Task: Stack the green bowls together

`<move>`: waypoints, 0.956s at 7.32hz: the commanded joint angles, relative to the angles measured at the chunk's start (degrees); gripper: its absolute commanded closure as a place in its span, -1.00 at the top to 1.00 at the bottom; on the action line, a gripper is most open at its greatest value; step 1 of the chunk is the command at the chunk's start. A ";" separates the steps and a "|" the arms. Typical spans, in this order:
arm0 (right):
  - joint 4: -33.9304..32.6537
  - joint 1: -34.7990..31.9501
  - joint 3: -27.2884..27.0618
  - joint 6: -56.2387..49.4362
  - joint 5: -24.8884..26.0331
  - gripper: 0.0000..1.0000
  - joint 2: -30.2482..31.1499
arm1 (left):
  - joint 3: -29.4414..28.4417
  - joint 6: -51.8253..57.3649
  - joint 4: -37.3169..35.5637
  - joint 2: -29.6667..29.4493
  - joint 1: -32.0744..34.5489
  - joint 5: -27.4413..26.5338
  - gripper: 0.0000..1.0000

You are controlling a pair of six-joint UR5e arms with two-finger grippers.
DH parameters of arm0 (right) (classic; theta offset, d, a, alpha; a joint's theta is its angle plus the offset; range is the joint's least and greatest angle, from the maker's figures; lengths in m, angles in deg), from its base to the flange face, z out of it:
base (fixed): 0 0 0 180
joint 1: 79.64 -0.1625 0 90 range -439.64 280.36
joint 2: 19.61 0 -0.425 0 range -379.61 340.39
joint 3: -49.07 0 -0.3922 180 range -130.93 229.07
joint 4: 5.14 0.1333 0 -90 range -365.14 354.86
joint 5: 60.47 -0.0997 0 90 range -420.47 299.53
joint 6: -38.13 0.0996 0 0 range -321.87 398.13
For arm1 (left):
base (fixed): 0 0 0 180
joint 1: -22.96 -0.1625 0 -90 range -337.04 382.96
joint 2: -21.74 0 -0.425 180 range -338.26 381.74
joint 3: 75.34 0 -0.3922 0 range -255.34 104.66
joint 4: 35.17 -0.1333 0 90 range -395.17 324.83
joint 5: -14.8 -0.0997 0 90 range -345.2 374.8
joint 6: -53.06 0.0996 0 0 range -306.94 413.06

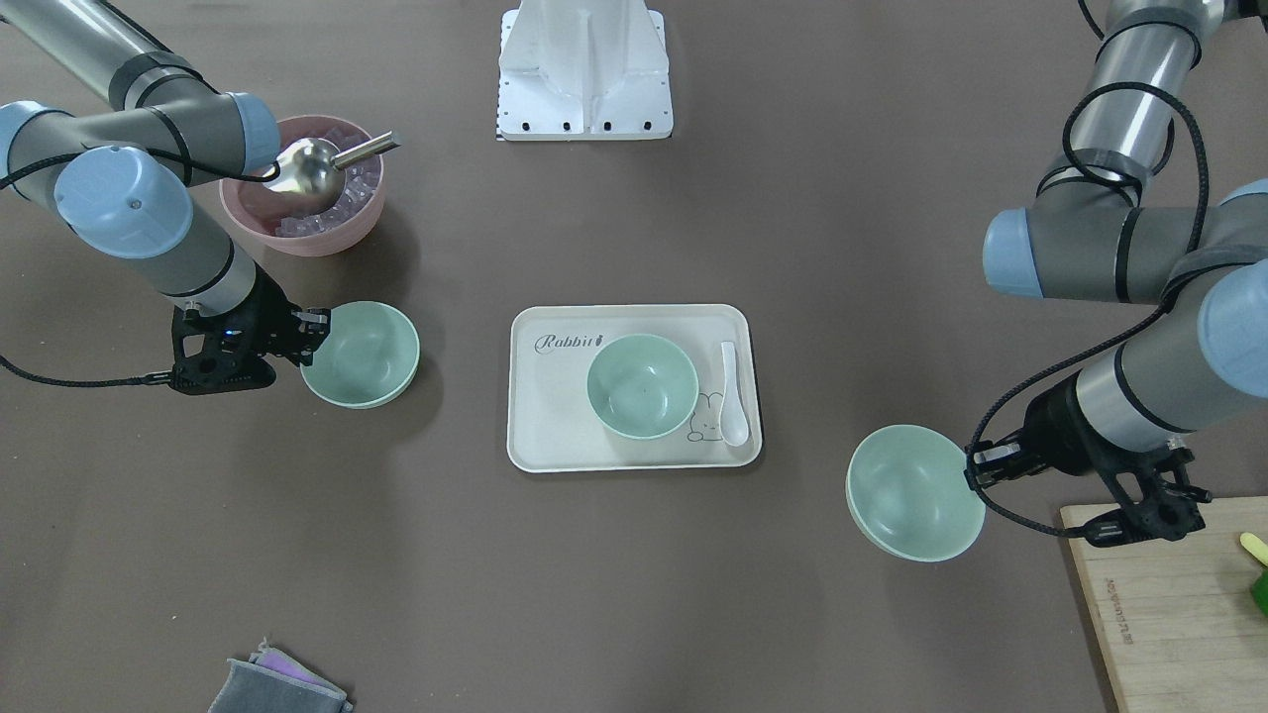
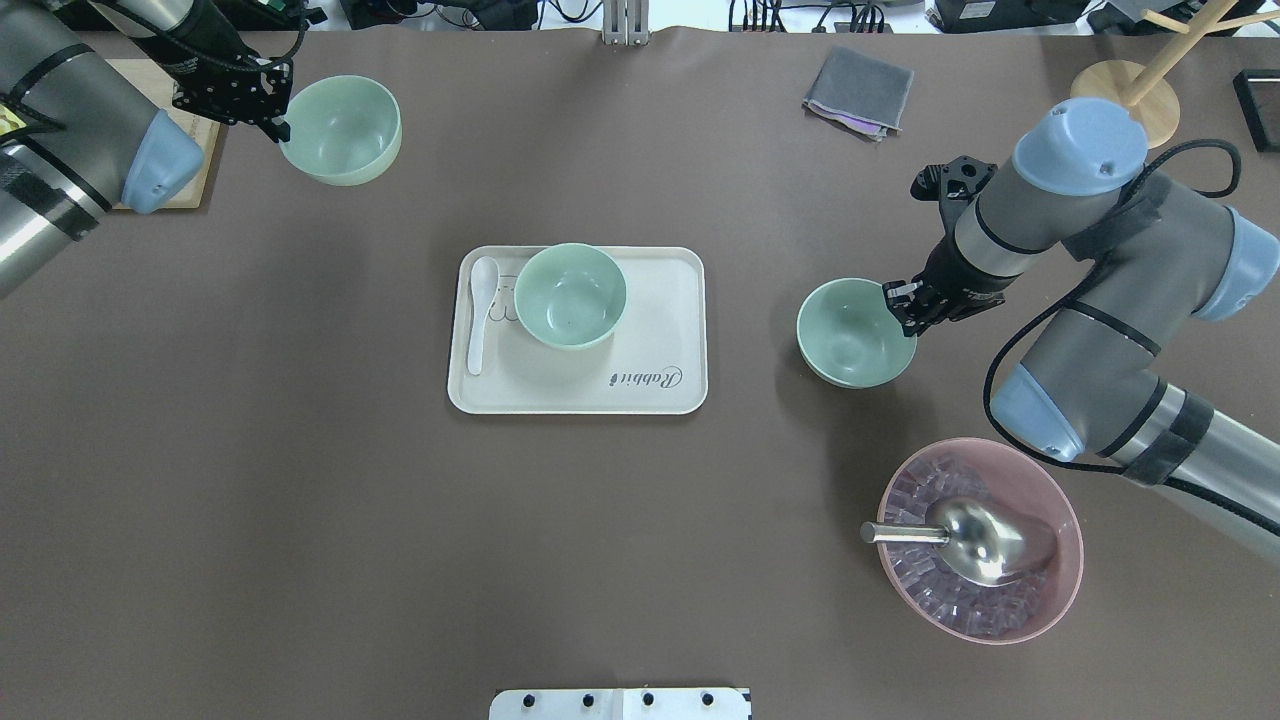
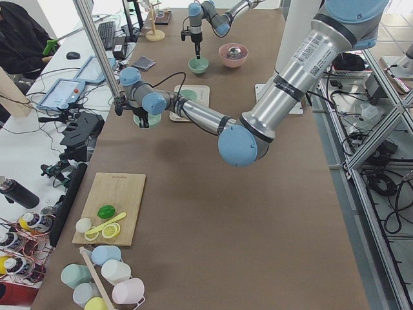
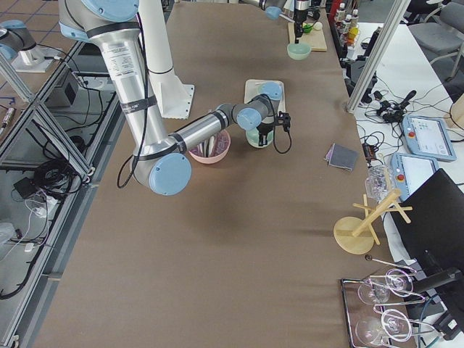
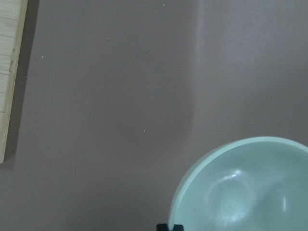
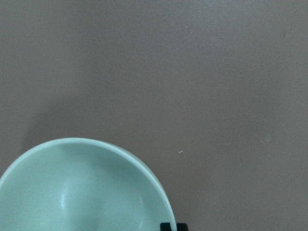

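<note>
Brown counter, cream tray in the middle with one green bowl in it. Left gripper jaws pinch the rim of a second green bowl by the cutting board. Right gripper jaws hold the third green bowl near the pink bowl.

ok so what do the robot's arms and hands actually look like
Both the left arm and right arm are silver-grey tubes with dark grey joints, pale blue end caps and black bands. A black cable loops along each. The left hand and right hand are black, angular open frames. The left arm's upper tube carries a printed label.
</note>
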 commanded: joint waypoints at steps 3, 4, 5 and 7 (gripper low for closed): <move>-0.01 -3.66 -0.07 2.26 -5.45 -1.00 -3.22 | 3.39 -6.97 -0.08 -1.07 -4.28 -0.09 -1.00; -0.01 -3.84 -0.07 2.88 -5.54 -1.00 -3.57 | 4.19 -8.92 -0.08 -1.24 -5.96 -0.18 -1.00; 0.07 -3.93 -0.07 4.19 -5.54 -1.00 -4.19 | 4.72 -12.34 -0.08 -2.55 -7.80 -0.44 -1.00; -0.10 -4.63 0.19 4.21 -5.19 -1.00 -4.37 | 4.64 -17.89 -5.48 -8.06 -10.71 -0.70 -1.00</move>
